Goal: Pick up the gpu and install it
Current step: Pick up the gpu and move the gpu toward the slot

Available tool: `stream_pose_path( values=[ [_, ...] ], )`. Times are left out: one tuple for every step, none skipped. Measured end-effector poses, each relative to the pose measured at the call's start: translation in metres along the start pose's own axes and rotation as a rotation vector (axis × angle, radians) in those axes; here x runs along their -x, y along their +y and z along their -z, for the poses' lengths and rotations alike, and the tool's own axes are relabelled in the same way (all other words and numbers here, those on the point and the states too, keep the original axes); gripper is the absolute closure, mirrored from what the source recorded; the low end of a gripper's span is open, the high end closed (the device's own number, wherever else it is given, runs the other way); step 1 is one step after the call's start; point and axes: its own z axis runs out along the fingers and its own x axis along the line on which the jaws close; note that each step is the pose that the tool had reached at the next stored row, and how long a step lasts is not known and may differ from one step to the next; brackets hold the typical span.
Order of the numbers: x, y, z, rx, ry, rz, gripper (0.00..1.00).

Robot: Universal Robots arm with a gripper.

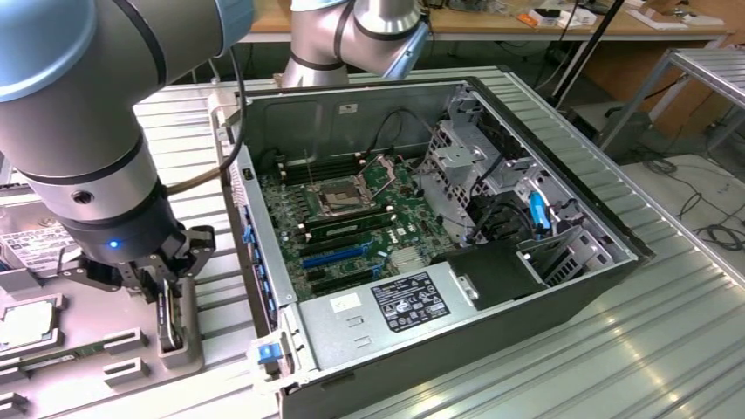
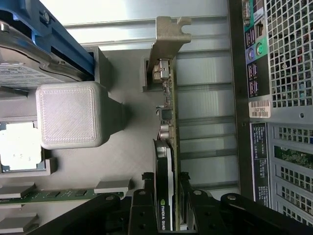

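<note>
The gpu stands on edge in a slot of the grey holder, its silver end bracket at the far end and its black cooler face labelled NVIDIA. My gripper is down over the card, one black finger pressed on the cooler side and the other on the green board side. In the exterior view the gripper sits at the exterior view's left of the open computer case, with the gpu upright beneath it in the holder.
The case lies open with the motherboard and its blue and black slots exposed. On the grey holder tray are a hard drive with blue rails, a processor and a memory stick. The case's rear panel stands close beside the card.
</note>
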Motion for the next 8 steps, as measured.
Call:
stream_pose_path(
  values=[
    [0.0, 0.0, -0.0002, -0.0001, 0.0001, 0.0, 0.67],
    [0.0, 0.0, -0.0002, -0.0002, 0.0002, 0.0, 0.67],
    [0.0, 0.0, -0.0002, -0.0003, 0.0003, 0.0, 0.67],
    [0.0, 0.0, -0.0003, -0.0002, 0.0002, 0.0, 0.67],
    [0.0, 0.0, -0.0003, -0.0002, 0.0002, 0.0, 0.67],
    [0.0, 0.0, -0.0003, -0.0001, 0.0002, 0.0, 0.67],
    [0.0, 0.0, -0.0003, -0.0002, 0.0002, 0.0, 0.67],
    [0.0, 0.0, -0.0003, -0.0002, 0.0002, 0.0, 0.69]
  ],
)
